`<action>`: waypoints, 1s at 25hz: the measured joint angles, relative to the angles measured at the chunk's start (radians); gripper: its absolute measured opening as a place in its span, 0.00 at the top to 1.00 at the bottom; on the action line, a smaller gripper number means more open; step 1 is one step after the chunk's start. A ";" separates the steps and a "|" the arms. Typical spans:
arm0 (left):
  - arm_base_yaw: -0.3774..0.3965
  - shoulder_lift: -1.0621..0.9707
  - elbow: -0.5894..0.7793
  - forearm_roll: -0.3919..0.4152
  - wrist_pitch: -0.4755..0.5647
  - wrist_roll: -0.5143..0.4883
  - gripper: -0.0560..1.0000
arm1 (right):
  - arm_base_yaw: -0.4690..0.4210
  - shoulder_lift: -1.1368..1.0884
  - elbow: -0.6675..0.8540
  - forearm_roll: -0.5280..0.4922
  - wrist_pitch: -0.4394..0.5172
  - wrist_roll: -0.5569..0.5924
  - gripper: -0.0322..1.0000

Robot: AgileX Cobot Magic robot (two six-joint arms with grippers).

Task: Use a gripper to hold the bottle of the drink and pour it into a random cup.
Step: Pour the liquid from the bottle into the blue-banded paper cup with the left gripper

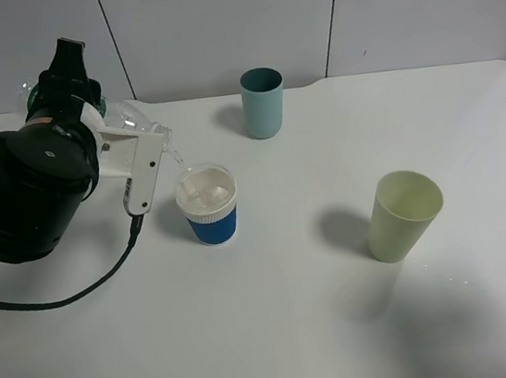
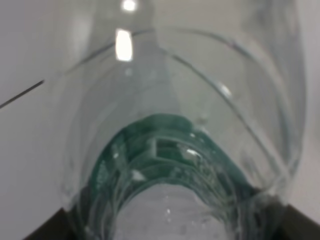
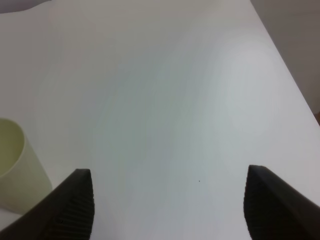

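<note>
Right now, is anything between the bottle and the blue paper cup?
Nothing visible: the tilted bottle has its mouth just over the blue paper cup; the teal cup and pale green cup stand aside.

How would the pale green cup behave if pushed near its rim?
The pale green cup looks empty, so it is probably light and easily slid. Its base is narrower than its rim, so a high push would likely tip it.

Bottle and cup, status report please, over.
Left gripper shut on the bottle, right gripper open over bare table. Bottle tipped, pouring into the blue cup. The teal cup and pale green cup stand clear.
</note>
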 joint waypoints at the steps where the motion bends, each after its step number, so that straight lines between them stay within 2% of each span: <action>1: 0.000 0.000 0.000 0.001 -0.004 0.000 0.47 | 0.000 0.000 0.000 0.000 0.000 0.000 0.35; 15: 0.000 0.000 0.000 0.002 -0.016 0.001 0.47 | 0.000 0.000 0.000 0.000 0.000 0.000 0.35; 25: 0.000 0.000 0.000 0.052 -0.016 0.004 0.47 | 0.000 0.000 0.000 0.000 0.000 0.000 0.35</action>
